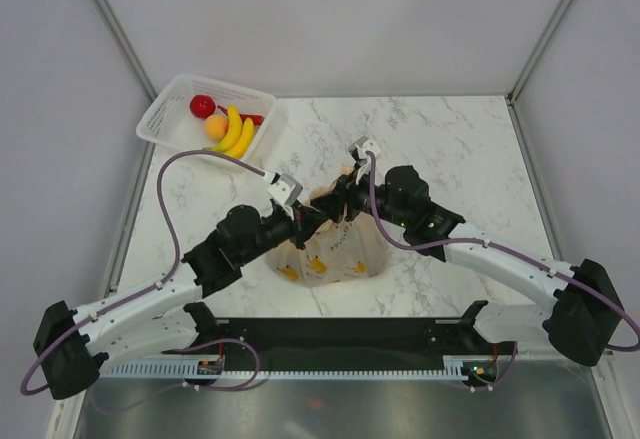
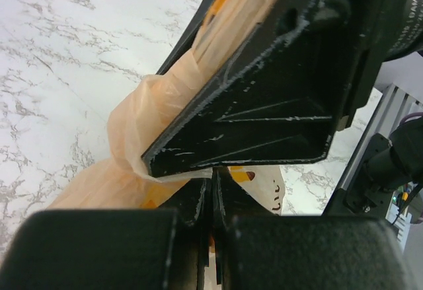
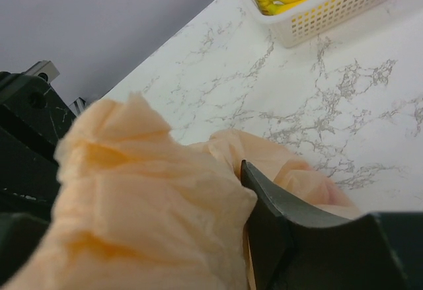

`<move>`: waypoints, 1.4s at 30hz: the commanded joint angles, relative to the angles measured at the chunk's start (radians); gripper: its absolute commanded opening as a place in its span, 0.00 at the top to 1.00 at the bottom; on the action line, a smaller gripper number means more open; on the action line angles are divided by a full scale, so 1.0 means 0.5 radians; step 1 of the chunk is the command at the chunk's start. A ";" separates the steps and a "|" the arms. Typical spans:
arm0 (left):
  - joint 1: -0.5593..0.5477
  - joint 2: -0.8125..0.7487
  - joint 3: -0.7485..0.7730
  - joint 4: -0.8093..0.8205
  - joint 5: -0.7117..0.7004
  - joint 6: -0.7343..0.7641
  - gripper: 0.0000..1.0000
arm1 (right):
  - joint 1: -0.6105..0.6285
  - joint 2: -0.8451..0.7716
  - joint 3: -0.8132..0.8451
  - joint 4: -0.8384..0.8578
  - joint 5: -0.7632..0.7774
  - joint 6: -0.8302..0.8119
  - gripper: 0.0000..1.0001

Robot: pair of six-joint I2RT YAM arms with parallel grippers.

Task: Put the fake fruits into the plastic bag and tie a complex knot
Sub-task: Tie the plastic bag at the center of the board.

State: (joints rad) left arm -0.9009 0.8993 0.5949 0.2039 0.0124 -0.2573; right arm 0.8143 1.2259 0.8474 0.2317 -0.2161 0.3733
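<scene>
- Bag [image 1: 335,254] stands on the table [image 1: 450,149], centre, just ahead of the two arms. Its body is upright and yellow prints show on the near face.
- Handles [image 2: 142,121] are gathered above the bag's mouth into a twisted peach bunch. I cannot tell whether a knot is made.
- Left gripper [image 1: 308,221] is at the left side of the bag top. In the wrist view its fingers [image 2: 192,201] are pressed together with a sliver of peach plastic between them, so it is clamped on the handles.
- Right gripper [image 1: 343,199] is at the right side of the bag top, nose to nose with the left gripper and almost touching it. In the wrist view crumpled handle plastic fills the space beside one finger [image 3: 277,217], and it is closing on the handles.
- Basket [image 1: 160,119] sits at the table's far left corner, well apart from the bag.
- In the basket are an apple [image 1: 202,106], a peach [image 1: 215,126], bananas [image 1: 238,134] and a chili [image 1: 255,118].
- The bag's contents cannot be told from any view.
</scene>
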 commanded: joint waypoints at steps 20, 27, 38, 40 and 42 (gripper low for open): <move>-0.008 0.146 -0.033 0.074 -0.454 0.481 0.98 | 0.004 -0.083 0.140 -0.016 -0.062 -0.013 1.00; -0.011 0.278 -0.030 0.160 -0.684 0.563 0.98 | 0.004 -0.071 0.170 -0.040 -0.089 -0.019 1.00; -0.015 0.478 -0.144 0.617 -0.703 0.558 0.98 | 0.010 -0.077 0.269 -0.163 -0.080 -0.093 0.95; -0.018 0.466 -0.165 0.626 -0.672 0.533 0.98 | 0.007 -0.083 0.293 -0.190 -0.034 -0.130 0.94; -0.021 0.441 -0.196 0.635 -0.629 0.463 0.98 | 0.007 -0.071 0.305 -0.209 -0.016 -0.154 0.92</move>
State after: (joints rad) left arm -0.9318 1.1099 0.5377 0.5423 -0.2070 -0.0334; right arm 0.7963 1.2259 0.9169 0.0864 -0.1589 0.3065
